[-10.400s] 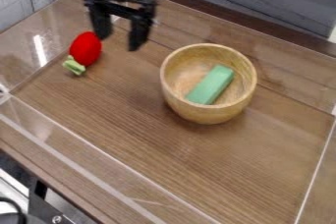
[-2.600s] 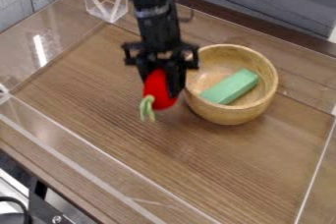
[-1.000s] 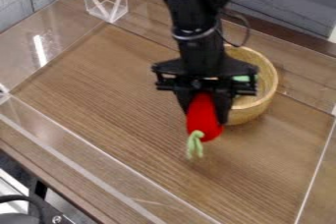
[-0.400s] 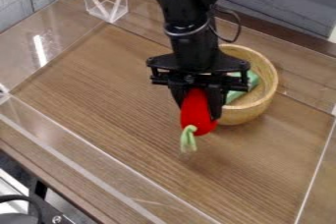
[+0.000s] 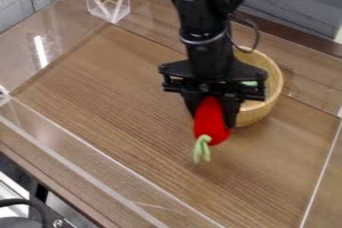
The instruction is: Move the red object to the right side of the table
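We count one red toy fruit point(image 5: 211, 120), one wooden bowl point(image 5: 267, 90), and one arm. Nearest us, the fruit hangs stem-down over the brown wood-grain table point(image 5: 94, 102), its light-green stem at the bottom; whether the stem touches the wood we cannot tell. The black gripper point(image 5: 211, 100) points almost straight down, jaws narrow and clamped on the fruit's upper part. The arm rises steeply behind it. Just beyond, the bowl sits largely hidden by the gripper. A clear acrylic stand point(image 5: 110, 4) stands at the far left. Clear walls edge the table.
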### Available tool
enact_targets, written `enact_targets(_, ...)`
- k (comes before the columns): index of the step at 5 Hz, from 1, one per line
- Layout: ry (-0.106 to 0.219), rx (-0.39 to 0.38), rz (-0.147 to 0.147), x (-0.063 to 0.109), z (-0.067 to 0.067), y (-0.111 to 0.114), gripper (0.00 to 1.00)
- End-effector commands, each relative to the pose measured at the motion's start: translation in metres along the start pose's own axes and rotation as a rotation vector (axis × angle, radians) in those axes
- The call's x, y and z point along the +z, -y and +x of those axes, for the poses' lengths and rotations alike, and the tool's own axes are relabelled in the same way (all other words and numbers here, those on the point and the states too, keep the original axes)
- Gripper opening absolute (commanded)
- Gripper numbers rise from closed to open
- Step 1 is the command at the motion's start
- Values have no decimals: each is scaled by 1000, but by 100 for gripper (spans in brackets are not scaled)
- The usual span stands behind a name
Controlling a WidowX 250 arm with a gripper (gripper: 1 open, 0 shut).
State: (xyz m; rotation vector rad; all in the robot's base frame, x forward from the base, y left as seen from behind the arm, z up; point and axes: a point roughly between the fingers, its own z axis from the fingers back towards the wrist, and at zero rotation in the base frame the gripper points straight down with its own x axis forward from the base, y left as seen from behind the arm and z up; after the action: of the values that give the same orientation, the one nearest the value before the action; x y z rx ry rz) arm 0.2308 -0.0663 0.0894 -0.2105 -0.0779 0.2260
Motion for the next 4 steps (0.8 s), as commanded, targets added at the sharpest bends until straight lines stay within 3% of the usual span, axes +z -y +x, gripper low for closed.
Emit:
enact_targets(1, 36, 13, -3, 6, 0, 9, 0)
enact_targets(3, 12, -54, -9, 12, -14, 0, 0)
enact_targets(4, 9, -42, -10, 10, -19, 4, 0)
